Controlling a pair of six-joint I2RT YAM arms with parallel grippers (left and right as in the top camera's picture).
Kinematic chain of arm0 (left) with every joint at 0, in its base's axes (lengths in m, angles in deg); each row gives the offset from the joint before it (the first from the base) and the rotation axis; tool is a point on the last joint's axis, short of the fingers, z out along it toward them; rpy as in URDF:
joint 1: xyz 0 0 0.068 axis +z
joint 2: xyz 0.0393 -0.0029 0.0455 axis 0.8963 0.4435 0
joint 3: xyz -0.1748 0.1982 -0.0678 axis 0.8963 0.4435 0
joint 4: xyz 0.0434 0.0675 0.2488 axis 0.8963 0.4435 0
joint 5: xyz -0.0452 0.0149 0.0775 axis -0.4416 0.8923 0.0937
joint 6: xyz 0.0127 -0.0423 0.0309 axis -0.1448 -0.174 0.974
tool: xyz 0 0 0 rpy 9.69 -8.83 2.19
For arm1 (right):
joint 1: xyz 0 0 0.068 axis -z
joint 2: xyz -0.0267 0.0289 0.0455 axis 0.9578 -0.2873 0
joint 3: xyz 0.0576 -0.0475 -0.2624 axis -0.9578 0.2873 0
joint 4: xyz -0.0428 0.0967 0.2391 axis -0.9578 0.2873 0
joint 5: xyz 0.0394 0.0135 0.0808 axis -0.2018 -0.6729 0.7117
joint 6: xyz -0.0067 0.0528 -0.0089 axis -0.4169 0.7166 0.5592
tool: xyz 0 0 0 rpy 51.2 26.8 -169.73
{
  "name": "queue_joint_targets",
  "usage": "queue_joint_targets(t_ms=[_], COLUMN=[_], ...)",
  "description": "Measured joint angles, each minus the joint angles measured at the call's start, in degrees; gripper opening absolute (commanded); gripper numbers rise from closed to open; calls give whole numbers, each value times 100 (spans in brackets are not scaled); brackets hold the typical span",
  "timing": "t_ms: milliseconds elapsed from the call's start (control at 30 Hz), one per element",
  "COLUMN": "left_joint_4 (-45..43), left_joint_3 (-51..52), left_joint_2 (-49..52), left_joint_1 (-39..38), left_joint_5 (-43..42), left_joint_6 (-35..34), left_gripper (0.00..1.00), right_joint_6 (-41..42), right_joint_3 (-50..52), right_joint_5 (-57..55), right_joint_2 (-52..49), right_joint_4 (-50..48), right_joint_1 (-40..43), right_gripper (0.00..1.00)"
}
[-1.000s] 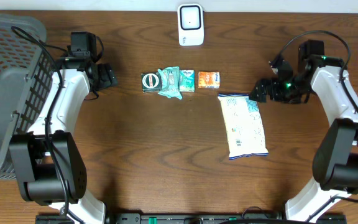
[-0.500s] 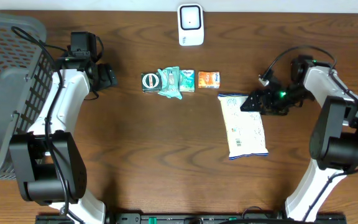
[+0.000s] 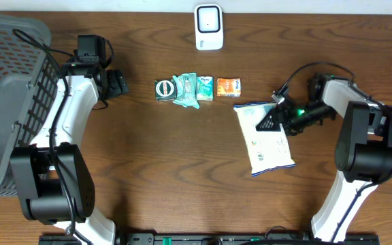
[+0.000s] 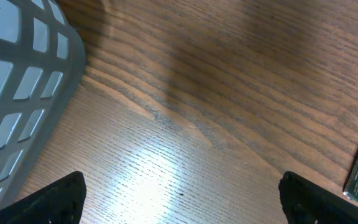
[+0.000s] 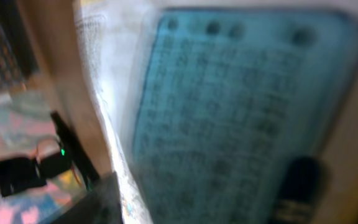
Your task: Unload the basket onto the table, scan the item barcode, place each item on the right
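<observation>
We see the flat white plastic packet with blue edging (image 3: 271, 150) lying on the dark brown wooden table (image 3: 182, 170), right of centre and slightly askew. It sits just below the right end of a row of small goods. The right gripper (image 3: 267, 122) reaches in from the right and sits over the packet's upper part, low against it. From its wrist camera the packet's printed face fills the view in a blur, with a dark fingertip at each lower corner. We cannot tell whether those fingers are spread or pinching the packet.

The left gripper (image 3: 118, 83) hangs above bare wood at the left, near the grey plastic mesh basket (image 3: 12, 88). Its claw is spread wide, with nothing between the tips.

The row holds a square dark green packet (image 3: 163, 89), a crumpled teal wrapper (image 3: 184, 88), a small green box (image 3: 205, 88) and a small orange box (image 3: 229, 86). The first three touch, and the orange box stands just apart. The white rectangular barcode scanner (image 3: 209, 27) stands at the far edge of the table, well apart from the packet.
</observation>
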Motion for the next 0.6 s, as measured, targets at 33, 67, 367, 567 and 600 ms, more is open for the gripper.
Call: queue_joint_targets(t_ms=[33, 67, 367, 567, 600], left_joint_4=[0, 0, 0, 0, 0], left_joint_3=[0, 0, 0, 0, 0], left_joint_2=[0, 0, 0, 0, 0], left_joint_1=[0, 0, 0, 0, 0], left_joint_5=[0, 0, 0, 0, 0], left_joint_6=[0, 0, 0, 0, 0], left_gripper=[98, 97, 98, 98, 97], right_joint_6=[2, -4, 11, 17, 17], right_joint_3=[66, 125, 262, 348, 356], right_joint_5=[2, 33, 645, 671, 662], right_joint_2=[-17, -46, -87, 435, 625], right_joint_4=[-66, -116, -103, -120, -120], right_joint_1=[-15, -20, -13, -28, -28], right_gripper=[11, 1, 1, 1, 1])
